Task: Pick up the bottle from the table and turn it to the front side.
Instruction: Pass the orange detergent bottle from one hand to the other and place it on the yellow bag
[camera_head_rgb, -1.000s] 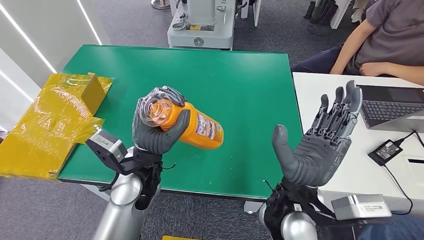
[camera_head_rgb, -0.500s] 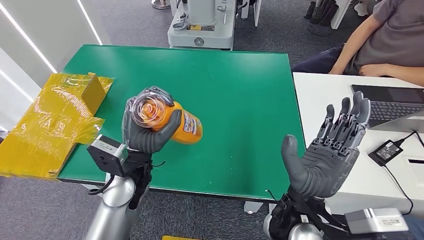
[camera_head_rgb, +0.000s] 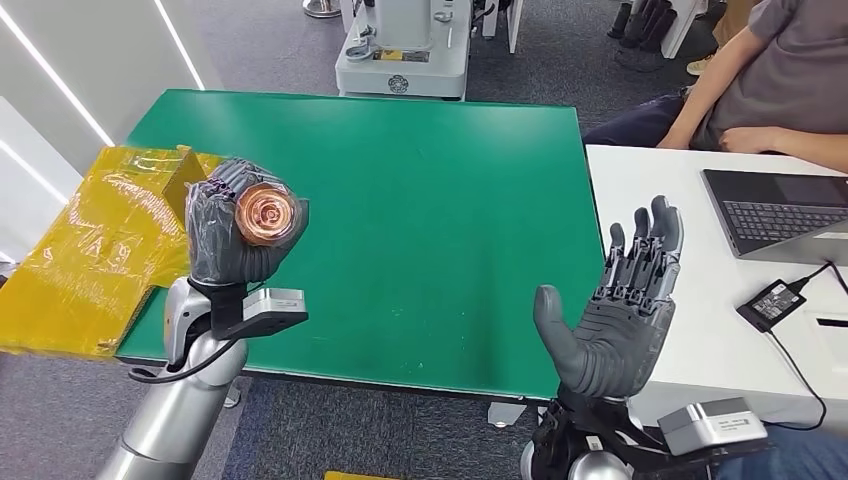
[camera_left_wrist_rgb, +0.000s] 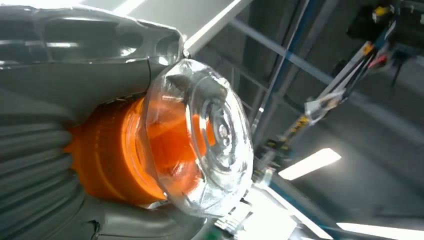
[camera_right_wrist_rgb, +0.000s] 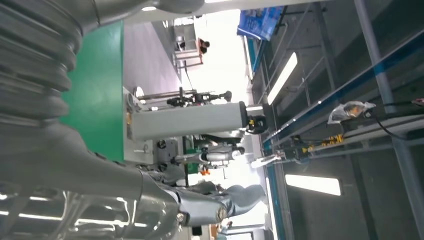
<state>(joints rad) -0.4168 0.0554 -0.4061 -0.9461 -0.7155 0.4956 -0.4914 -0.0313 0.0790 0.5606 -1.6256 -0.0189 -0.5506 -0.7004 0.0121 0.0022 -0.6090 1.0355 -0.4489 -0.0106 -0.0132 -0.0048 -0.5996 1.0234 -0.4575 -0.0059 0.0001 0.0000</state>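
My left hand grips the orange bottle above the green table's front left corner. The bottle points its clear round end at the head camera, so its body and label are hidden behind it. In the left wrist view the clear end and orange body of the bottle fill the grasp, with grey fingers wrapped around it. My right hand is raised over the table's front right corner, palm towards the head camera, fingers spread, nothing in it.
A yellow wrapped package lies across the table's left edge, close to my left hand. A white desk with a laptop and a power adapter adjoins on the right. A seated person is behind it.
My left hand has swung left and turned the bottle until its clear end faces the camera, hiding the label. My right hand has lowered slightly and stays spread.
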